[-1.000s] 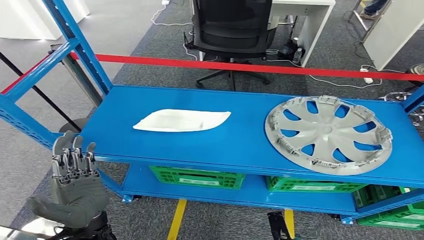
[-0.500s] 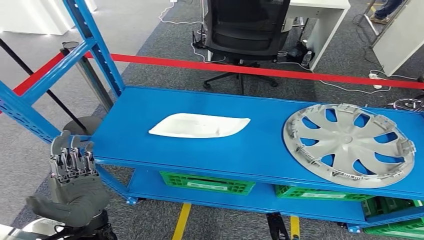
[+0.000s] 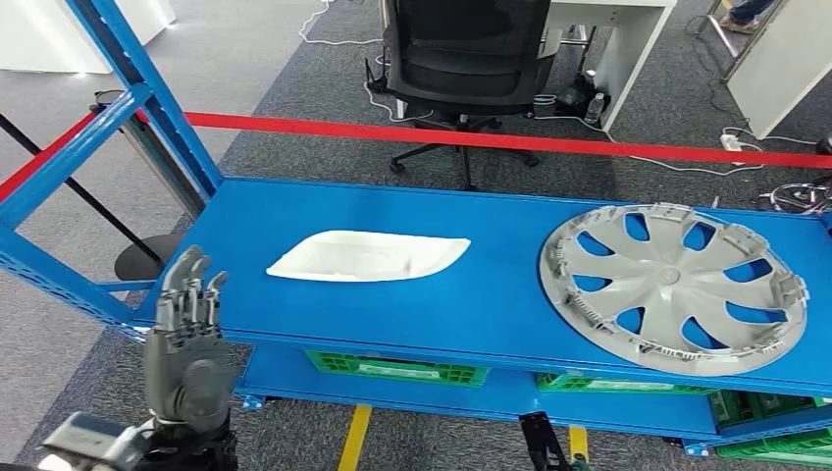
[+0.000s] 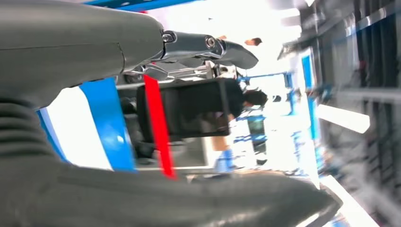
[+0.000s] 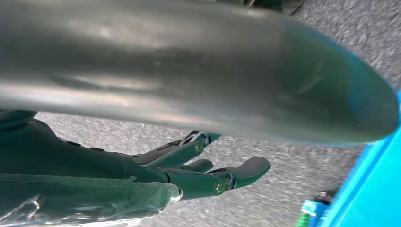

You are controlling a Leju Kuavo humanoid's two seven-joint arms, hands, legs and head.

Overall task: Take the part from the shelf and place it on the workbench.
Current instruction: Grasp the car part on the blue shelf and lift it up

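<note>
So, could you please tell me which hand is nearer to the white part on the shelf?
Left. The left hand is raised at the shelf's front-left edge, short of the white part; the right hand hangs over the floor.

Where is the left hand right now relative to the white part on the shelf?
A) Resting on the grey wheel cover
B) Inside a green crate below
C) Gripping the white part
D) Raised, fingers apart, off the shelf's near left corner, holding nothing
D: the left hand is up by the shelf's near left corner, fingers apart, clear of the white part.
</note>
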